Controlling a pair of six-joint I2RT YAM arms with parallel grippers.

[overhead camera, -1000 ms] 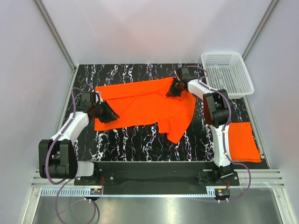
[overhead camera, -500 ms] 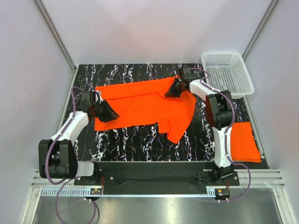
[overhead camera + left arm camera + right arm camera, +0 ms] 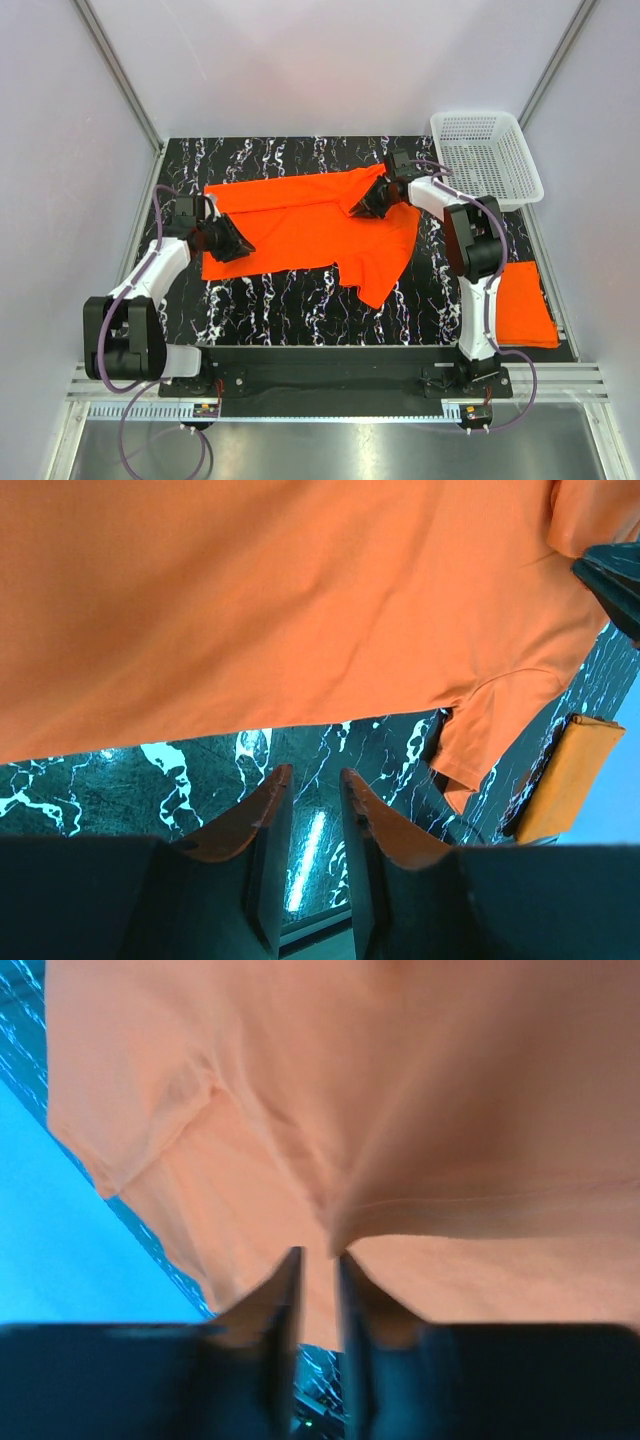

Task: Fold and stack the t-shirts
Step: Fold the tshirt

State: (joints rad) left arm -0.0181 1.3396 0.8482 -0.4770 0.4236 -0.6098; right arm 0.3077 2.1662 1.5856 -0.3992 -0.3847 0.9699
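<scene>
White mesh basket point(image 3: 475, 115) at far right corner of black marble-pattern table point(image 3: 280, 300). Pale walls point(image 3: 320, 60) on 3 sides.

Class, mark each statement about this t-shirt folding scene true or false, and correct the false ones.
1. The white mesh basket holds nothing. True.
2. The folded t-shirt lies in the basket. False: it lies on the table, beside the right arm's base.
3. The right gripper is at the spread t-shirt. True: its wrist view shows cloth puckering in towards its fingertips.
4. The left gripper hovers over the basket. False: it is at the spread t-shirt's left edge.
</scene>
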